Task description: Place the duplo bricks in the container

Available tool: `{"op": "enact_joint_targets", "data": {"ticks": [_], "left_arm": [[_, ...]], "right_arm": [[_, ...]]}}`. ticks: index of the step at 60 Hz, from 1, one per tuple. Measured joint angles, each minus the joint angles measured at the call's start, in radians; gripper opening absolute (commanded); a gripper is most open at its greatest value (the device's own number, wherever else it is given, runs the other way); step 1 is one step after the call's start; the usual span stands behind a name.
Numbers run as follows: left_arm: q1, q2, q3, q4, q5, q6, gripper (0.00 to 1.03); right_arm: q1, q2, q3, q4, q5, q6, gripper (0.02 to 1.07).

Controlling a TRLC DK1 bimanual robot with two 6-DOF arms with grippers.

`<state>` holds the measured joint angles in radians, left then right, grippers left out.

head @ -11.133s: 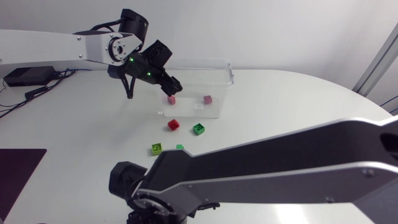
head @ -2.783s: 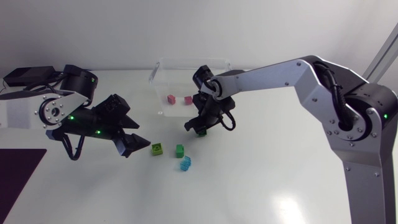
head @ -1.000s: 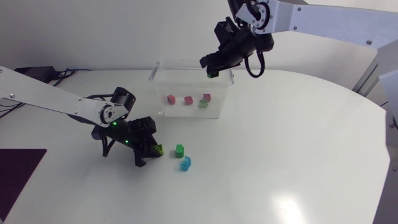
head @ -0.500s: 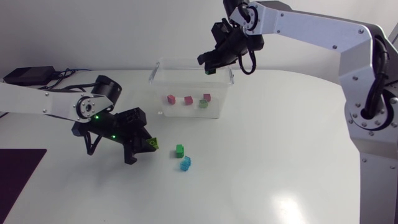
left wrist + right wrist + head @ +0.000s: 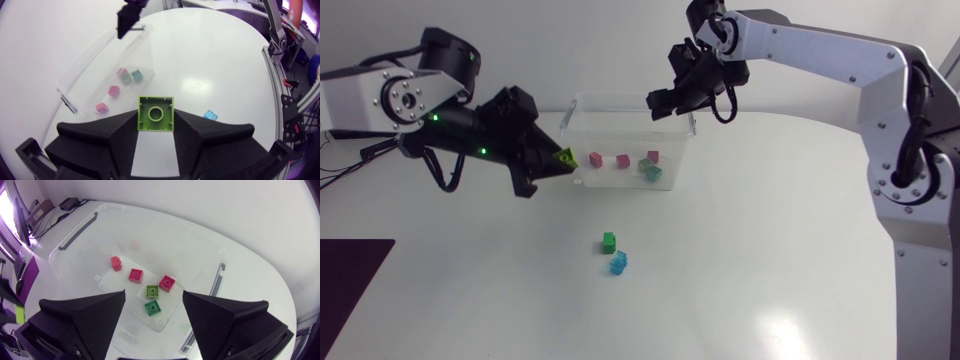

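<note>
Lime-green duplo brick (image 5: 156, 111), clamped in the left tool (image 5: 156, 120), hangs just short of the clear plastic container (image 5: 625, 97); let go too soon, it would likely drop outside the wall. Inside lie three pink-red bricks (image 5: 135, 274) and two green bricks (image 5: 152, 308), beyond which the right tool (image 5: 663, 102) hovers spread wide, empty.

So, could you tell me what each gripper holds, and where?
Left gripper: lime-green plastic brick, pinched by opposite sides. Right gripper: open, nothing held.
</note>
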<state>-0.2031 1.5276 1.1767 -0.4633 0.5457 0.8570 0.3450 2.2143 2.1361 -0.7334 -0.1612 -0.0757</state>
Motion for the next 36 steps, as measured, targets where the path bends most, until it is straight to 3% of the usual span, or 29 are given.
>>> {"op": "enact_joint_targets", "data": {"ticks": [12, 24, 36], "left_arm": [[0.0, 0.094, 0.159, 0.158, 0.0, -0.165, 0.21], [0.0, 0.268, 0.328, 0.213, -0.029, -0.267, 0.21], [0.0, 0.468, 0.494, 0.23, -0.085, -0.318, 0.22]], "right_arm": [[0.031, -0.241, -0.307, 0.076, 0.001, -0.06, 0.91], [0.117, -0.444, -0.594, 0.155, -0.013, -0.128, 0.91], [0.189, -0.487, -0.805, 0.195, -0.024, -0.172, 0.91]]}}
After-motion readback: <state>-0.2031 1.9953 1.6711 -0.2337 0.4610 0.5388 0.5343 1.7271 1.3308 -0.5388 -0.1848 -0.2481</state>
